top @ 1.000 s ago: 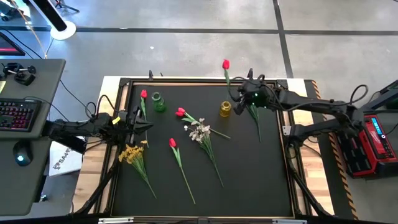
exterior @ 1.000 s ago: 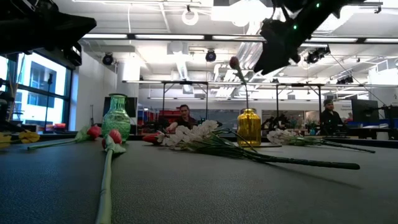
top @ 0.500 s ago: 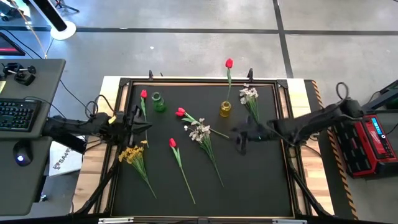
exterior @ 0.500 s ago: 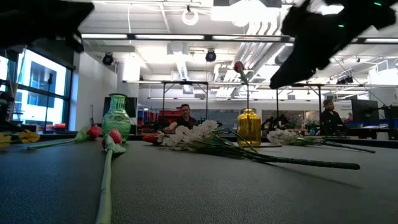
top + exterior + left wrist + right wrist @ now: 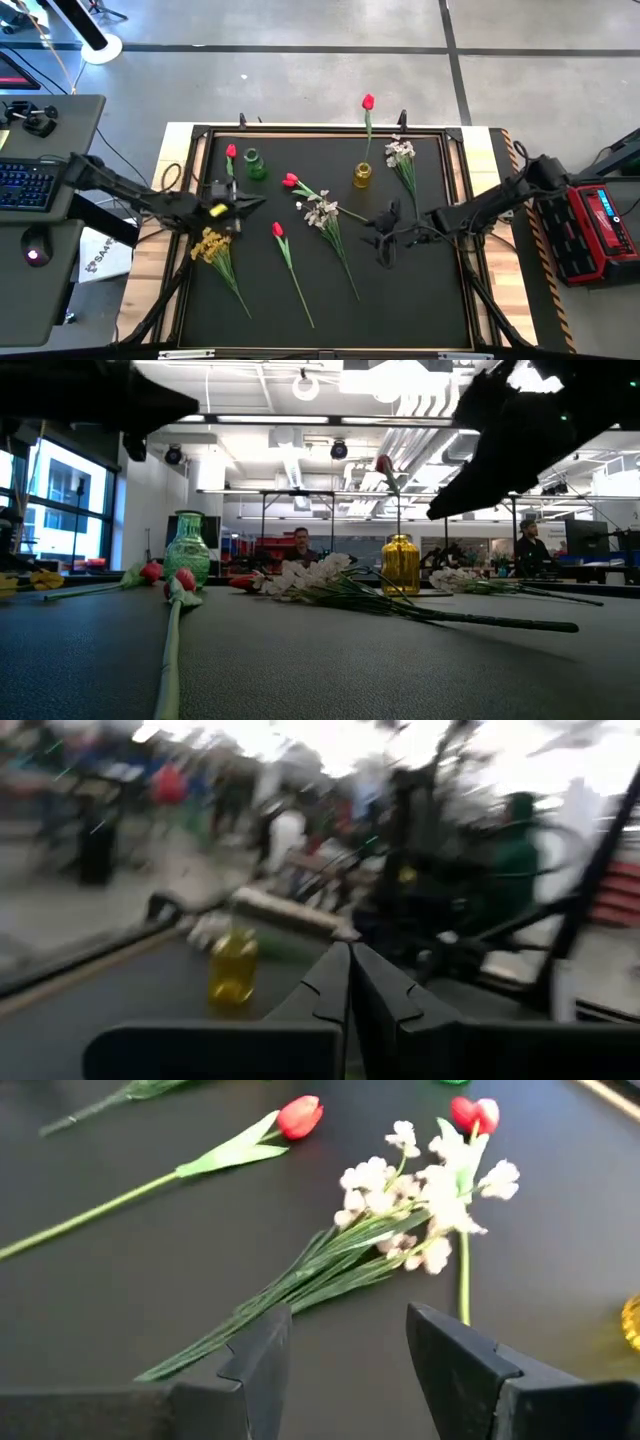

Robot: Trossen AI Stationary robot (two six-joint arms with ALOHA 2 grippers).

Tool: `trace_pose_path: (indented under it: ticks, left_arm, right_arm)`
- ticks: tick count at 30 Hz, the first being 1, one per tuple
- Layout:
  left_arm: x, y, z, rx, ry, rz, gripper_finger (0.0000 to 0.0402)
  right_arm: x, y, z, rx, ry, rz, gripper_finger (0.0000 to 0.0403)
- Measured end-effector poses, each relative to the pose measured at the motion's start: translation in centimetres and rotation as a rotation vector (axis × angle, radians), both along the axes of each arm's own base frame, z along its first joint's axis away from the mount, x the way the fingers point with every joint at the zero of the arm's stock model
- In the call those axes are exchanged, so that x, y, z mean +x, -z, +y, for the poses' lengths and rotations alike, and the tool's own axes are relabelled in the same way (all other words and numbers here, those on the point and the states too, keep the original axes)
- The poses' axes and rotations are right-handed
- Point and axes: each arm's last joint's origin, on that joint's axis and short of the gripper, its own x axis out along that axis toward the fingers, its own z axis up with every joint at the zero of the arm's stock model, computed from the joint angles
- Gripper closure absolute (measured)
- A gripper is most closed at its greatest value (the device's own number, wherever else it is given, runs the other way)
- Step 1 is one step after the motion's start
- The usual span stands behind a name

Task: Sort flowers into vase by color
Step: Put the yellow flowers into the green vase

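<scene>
A dark table (image 5: 440, 300) holds scattered artificial flowers. A second ago the right gripper (image 5: 345, 1350) was at the yellow vase (image 5: 362, 176) with a red tulip (image 5: 368, 102); the tulip now stands in that vase, and the gripper, fingers apart and empty, has pulled back above the middle white spray (image 5: 420, 1190). That spray looks like its next pick. The left gripper (image 5: 350, 982), fingers pressed together, has swung out over the yellow spray (image 5: 211, 245). Three more tulips lie flat, one beside the green vase (image 5: 255, 166). A second white spray (image 5: 401, 153) lies near the yellow vase.
</scene>
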Motion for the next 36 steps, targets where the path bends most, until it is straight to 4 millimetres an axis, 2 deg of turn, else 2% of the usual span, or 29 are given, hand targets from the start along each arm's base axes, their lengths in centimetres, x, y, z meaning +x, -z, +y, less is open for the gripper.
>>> trace_pose_path:
  ticks: [6, 9, 13, 17, 19, 22, 26, 30, 36]
  left_arm:
    - [3.7, -1.6, -2.1, -0.123, -0.007, 0.225, 0.0401]
    - [5.7, -1.1, -3.0, -0.312, 0.062, 0.245, 0.0401]
    - [8.2, -0.1, -3.3, -0.649, 0.066, 0.205, 0.0401]
    - [10.5, 0.4, -3.8, -0.740, 0.133, 0.306, 0.0391]
    - [11.8, -0.2, -3.9, -0.742, 0.143, 0.348, 0.0383]
    - [13.1, -1.5, -4.0, -0.704, 0.094, 0.518, 0.0377]
    - [13.2, -3.6, -4.0, -0.683, -0.099, 0.777, 0.0376]
    - [12.2, -5.1, -4.8, -0.722, -0.257, 0.948, 0.0376]
    - [10.0, -4.6, -7.8, -0.863, -0.327, 1.026, 0.0356]
  right_arm:
    - [1.2, -0.3, -1.0, -0.004, 0.022, 0.038, 0.0217]
    - [1.1, -0.1, -1.2, -0.009, 0.023, 0.086, 0.0217]
    - [1.1, 0.0, -1.5, 0.001, 0.049, 0.091, 0.0217]
    - [1.2, 0.0, -1.5, -0.002, 0.052, 0.088, 0.0217]
    - [1.1, 0.1, -1.3, -0.005, 0.047, 0.091, 0.0217]
    - [1.2, 0.3, -1.1, -0.029, 0.048, 0.098, 0.0217]
    - [1.3, 0.6, -0.9, -0.092, 0.056, 0.102, 0.0217]
    - [1.7, 1.0, -0.8, -0.128, 0.055, 0.092, 0.0217]
    - [2.5, 1.5, -0.7, -0.190, 0.037, 0.064, 0.0217]
